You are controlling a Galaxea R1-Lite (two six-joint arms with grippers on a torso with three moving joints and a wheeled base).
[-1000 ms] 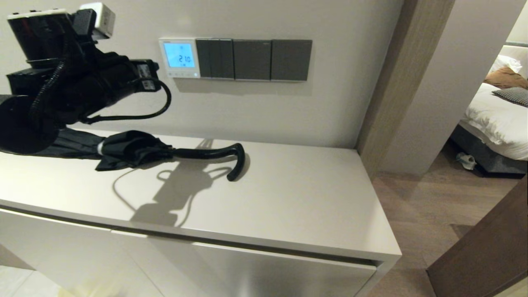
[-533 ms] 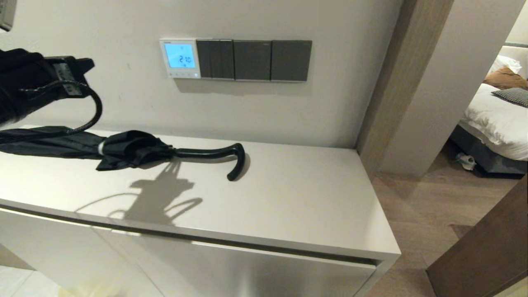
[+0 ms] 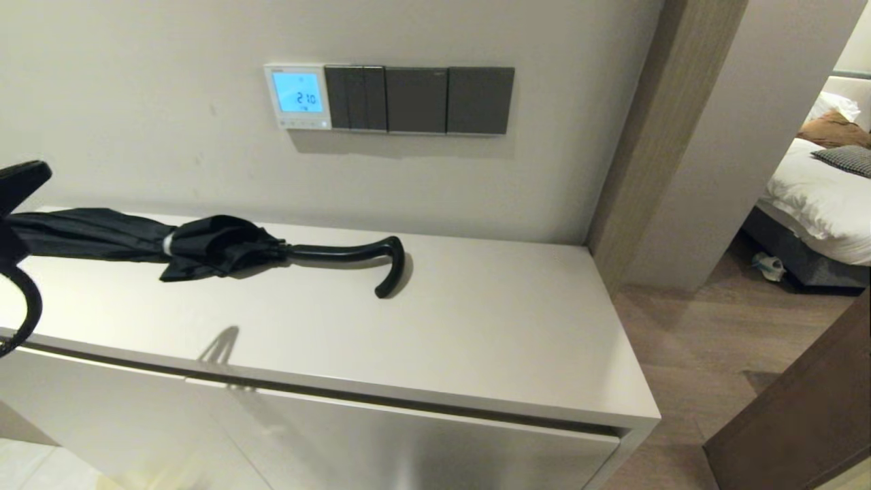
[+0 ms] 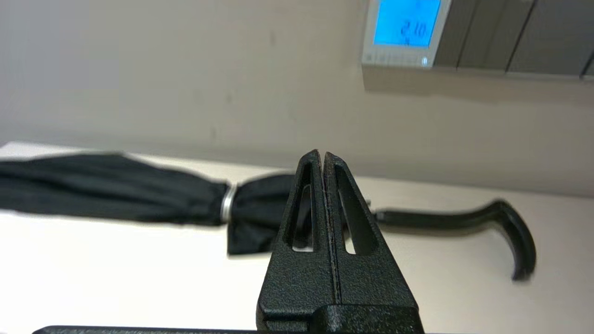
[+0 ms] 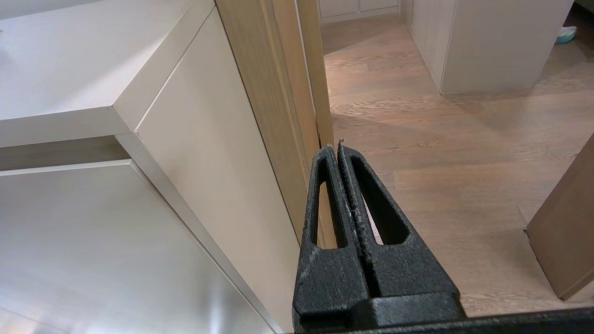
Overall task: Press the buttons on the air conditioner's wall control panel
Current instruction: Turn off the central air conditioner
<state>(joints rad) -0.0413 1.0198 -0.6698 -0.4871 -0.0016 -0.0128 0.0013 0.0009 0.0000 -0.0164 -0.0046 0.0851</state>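
Observation:
The air conditioner's wall control panel [image 3: 297, 96] is a small white square with a lit blue screen, on the wall above the cabinet. Its row of tiny pale buttons [image 3: 299, 123] runs along the bottom strip. In the left wrist view the panel [image 4: 404, 31] and the buttons [image 4: 394, 59] show far ahead and above my left gripper [image 4: 321, 155], which is shut and empty, well back from the wall over the cabinet's left part. Only a black piece of the left arm [image 3: 19, 182] shows at the head view's left edge. My right gripper [image 5: 335, 147] is shut and empty, low beside the cabinet's right end.
Three dark grey switch plates [image 3: 416, 99] sit right of the panel. A folded black umbrella [image 3: 204, 248] with a hooked handle lies on the white cabinet top [image 3: 476, 327]. A wooden door frame [image 3: 633, 136] and a bedroom with a bed [image 3: 816, 197] lie to the right.
My left arm has pulled back from just left of the panel, moving left until it is almost out of the head view. The screen still reads the same.

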